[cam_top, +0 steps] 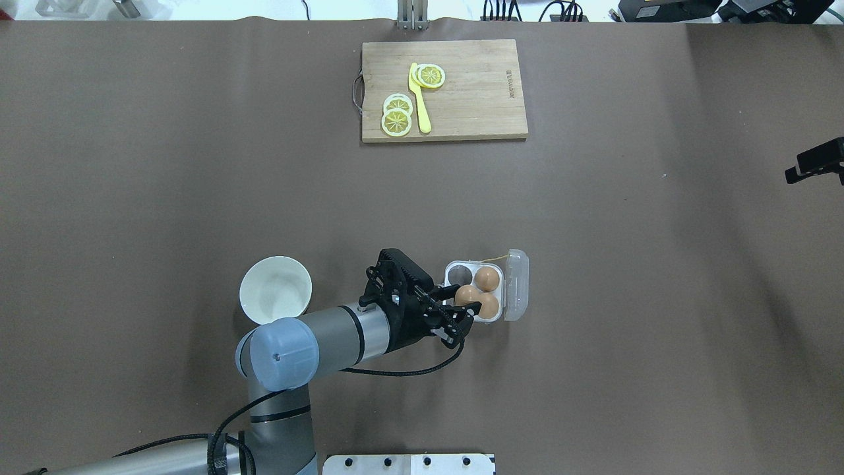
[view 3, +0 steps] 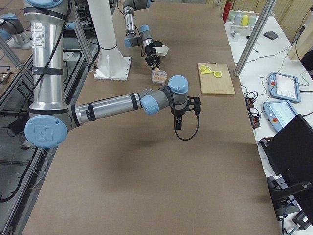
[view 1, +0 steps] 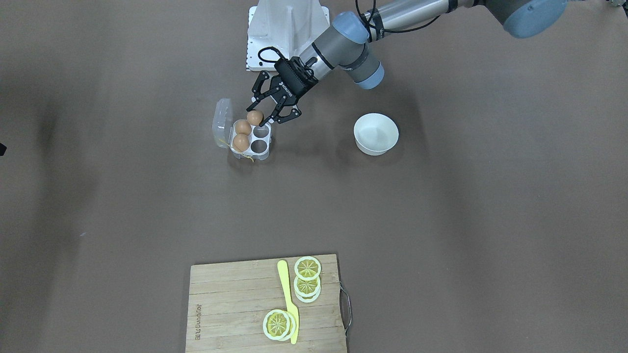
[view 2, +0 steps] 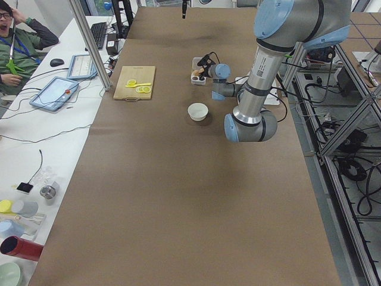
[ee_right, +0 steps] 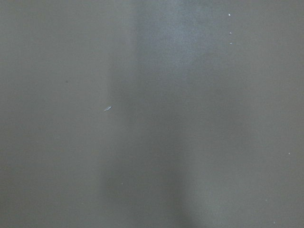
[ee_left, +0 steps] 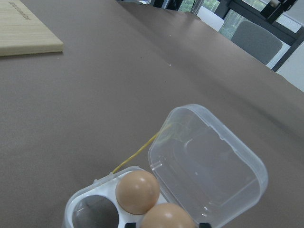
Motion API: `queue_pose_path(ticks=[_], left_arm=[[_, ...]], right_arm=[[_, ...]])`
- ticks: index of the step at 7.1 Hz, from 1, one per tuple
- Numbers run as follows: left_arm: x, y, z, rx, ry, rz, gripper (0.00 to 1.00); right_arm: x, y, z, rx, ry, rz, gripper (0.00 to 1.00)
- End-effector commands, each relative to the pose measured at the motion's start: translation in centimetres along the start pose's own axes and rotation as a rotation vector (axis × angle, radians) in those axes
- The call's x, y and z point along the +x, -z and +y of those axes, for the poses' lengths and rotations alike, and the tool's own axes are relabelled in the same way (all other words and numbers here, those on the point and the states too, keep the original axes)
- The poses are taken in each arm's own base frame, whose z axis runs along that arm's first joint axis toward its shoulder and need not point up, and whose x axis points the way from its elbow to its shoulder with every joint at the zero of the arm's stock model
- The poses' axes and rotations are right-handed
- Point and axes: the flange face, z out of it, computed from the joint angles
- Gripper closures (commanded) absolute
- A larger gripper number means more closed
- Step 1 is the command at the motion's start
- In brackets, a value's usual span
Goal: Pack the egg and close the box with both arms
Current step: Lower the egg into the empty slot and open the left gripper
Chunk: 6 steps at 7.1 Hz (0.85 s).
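Black left gripper (view 1: 263, 115) holds a small brown egg (view 1: 254, 117) tight, just over an empty cup of the clear plastic egg box (view 1: 222, 118). Go down slowly and straight, then let go gently.

- A white metal stand (view 1: 287, 29) sits at the middle of one long edge of the desk.
- A round white bowl (view 1: 363, 146) stands upright, a little in from that edge.
- A wooden cutting board (view 1: 230, 304) lies at the middle of the opposite long edge.
- Lemon slices (view 1: 307, 268) lie on the board, on both sides of a yellow knife (view 1: 286, 289).
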Motion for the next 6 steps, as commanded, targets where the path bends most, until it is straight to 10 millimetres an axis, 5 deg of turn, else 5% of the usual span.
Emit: queue_pose_path(ticks=[1,3,6], left_arm=[[-0.15,0.0,-0.16,0.002,0.0,-0.002,0.89],[-0.13,0.01,-0.17,0.002,0.0,0.001,0.44],[-0.1,0.01,-0.14,0.0,0.0,0.003,0.39]], right_arm=[[-0.23,0.1,-0.21,0.003,0.003,-0.002,0.0],[-0.23,0.1,-0.21,0.003,0.003,-0.002,0.0],[-0.24,0.08,-0.27,0.003,0.003,-0.002,0.0]])
